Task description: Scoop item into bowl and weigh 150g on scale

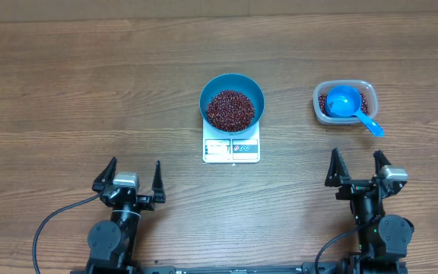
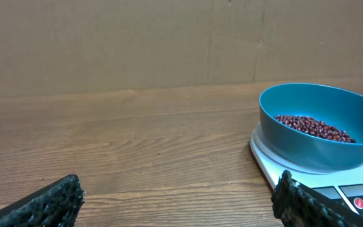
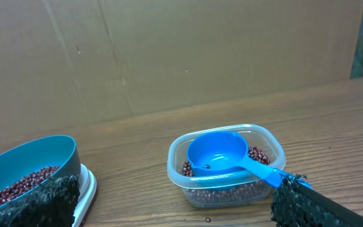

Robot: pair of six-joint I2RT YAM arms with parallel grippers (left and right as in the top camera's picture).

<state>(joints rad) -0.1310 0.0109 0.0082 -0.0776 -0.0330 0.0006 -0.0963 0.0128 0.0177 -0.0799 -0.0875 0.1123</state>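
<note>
Shows beans heaped in the bowl, set on the scale for weighing. Finds the scoop parked in the tub at right, handle out for pickup. Has left claw and right claw spread wide, empty, well back from both.

From where I'm driving, the scale sits in the middle of the table. The bowl is on top of it, set toward the back, so the scale's front edge sticks out my way. The beans are in the bowl. Off to the right, well apart, is the tub with more beans in it. The scoop lies in there too, handle poking out over the front-right rim. My left gripper sits front-left of the scale, and my right gripper is in front of the tub.
</note>
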